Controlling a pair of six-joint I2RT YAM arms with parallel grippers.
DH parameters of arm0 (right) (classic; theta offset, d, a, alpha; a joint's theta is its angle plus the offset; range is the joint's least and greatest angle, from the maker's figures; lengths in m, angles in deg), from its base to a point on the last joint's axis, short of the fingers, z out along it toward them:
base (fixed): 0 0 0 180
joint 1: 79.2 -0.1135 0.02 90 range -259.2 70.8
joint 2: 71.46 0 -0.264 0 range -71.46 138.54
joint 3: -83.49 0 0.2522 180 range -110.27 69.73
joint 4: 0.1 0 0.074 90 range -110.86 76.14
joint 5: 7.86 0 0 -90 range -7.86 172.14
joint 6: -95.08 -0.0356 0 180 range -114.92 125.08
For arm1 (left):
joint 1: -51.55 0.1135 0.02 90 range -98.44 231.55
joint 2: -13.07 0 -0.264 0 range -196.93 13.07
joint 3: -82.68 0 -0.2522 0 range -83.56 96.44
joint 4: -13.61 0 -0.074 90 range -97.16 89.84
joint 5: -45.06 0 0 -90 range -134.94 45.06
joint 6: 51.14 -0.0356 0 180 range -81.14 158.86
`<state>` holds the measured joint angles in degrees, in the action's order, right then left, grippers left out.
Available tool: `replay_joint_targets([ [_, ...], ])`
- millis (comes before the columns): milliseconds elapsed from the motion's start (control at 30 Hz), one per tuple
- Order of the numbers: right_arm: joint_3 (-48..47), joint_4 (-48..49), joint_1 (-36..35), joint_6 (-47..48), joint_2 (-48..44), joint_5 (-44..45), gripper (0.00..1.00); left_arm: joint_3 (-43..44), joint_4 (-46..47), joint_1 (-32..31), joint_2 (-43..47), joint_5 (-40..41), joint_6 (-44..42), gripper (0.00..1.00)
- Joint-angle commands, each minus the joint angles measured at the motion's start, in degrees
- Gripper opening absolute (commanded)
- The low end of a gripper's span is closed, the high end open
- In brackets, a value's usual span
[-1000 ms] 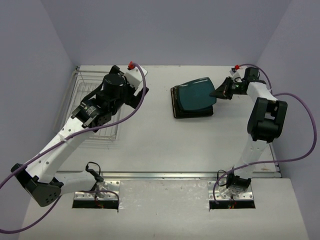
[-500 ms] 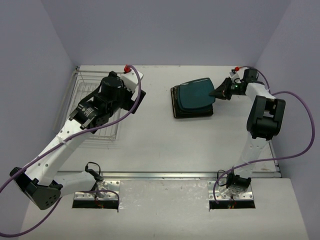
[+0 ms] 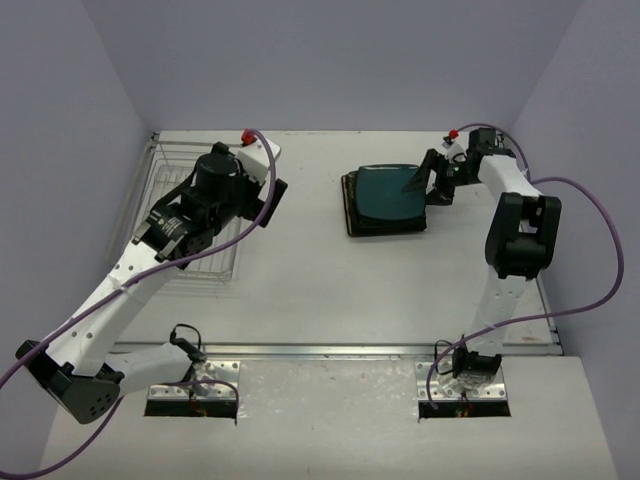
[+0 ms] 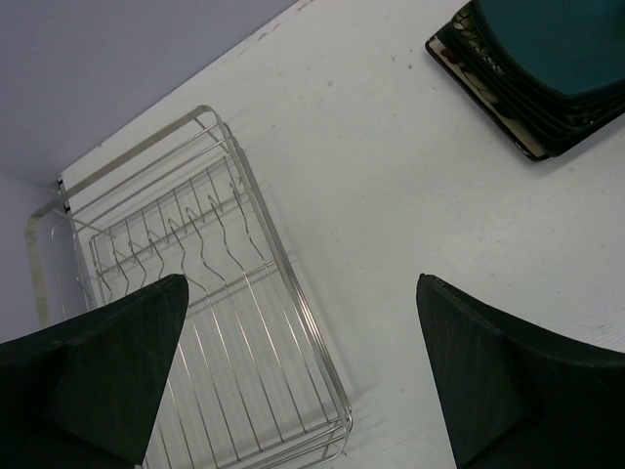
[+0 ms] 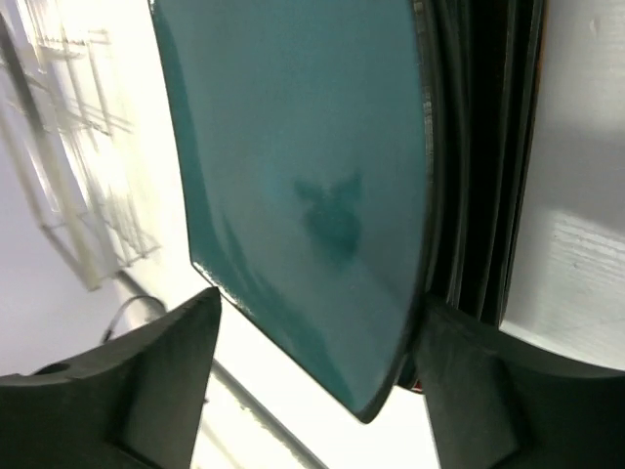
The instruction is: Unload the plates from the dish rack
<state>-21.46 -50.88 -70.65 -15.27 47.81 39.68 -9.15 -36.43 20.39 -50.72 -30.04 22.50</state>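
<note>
The dish rack (image 3: pixel 172 160) (image 4: pixel 210 322), a silver wire frame, stands at the table's left, and its bars are bare in the left wrist view. My left gripper (image 3: pixel 162 235) (image 4: pixel 301 283) hovers open high near the rack's right edge, holding nothing. A teal square plate (image 3: pixel 390 190) (image 5: pixel 303 147) (image 4: pixel 557 39) lies on top of a stack of dark plates (image 3: pixel 352 210) (image 5: pixel 488 147) at the back right. My right gripper (image 3: pixel 425 182) (image 5: pixel 320 298) is open at the stack's right edge. The teal plate's corner sits between its jaws, and the left finger (image 5: pixel 146 381) stands apart from the plate.
The white table (image 3: pixel 320 280) is walled in at the back and on both sides. The rack sits close to the left wall. Purple cables loop off both arms. The right arm's elbow (image 3: pixel 520 235) stands to the right of the stack.
My right gripper has gone from shut to open, letting go of the teal plate, which has settled flat onto the stack. The left arm has drifted slightly left over the rack.
</note>
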Motion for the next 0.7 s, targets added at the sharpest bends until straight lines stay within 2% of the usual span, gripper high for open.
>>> replay_joint_targets([
  [0, -5.8, -6.1, -3.3, 6.9, -6.1, 14.8, 0.79, 0.0, 1.6, 1.0, 2.1, -0.1, 0.7, 1.0],
  [100, -7.9, -7.3, -6.2, 10.5, -8.1, 24.4, 0.84, 0.0, 1.2, 1.2, 2.0, 0.6, 1.0, 1.0],
  [333, -14.0, -12.7, -10.1, 15.1, -9.0, 32.8, 0.94, 1.1, -1.7, 3.6, 0.0, -1.3, 4.0, 1.0],
  [500, -12.7, -13.2, -10.1, 17.0, -14.9, 31.5, 0.99, 4.3, -4.9, 8.5, -2.7, -9.3, 8.8, 1.0],
  [533, -11.8, -12.9, -10.1, 17.3, -16.8, 30.5, 0.99, 5.1, -5.9, 10.5, -3.5, -13.5, 10.1, 1.0],
  [600, -7.1, -10.9, -10.1, 17.9, -23.9, 28.0, 0.99, 6.4, -7.5, 17.3, -5.4, -22.3, 12.7, 1.0],
  [667, -1.2, -8.4, -10.1, 17.9, -30.4, 26.5, 0.99, 5.8, -6.9, 20.2, -6.0, -25.1, 14.2, 1.0],
])
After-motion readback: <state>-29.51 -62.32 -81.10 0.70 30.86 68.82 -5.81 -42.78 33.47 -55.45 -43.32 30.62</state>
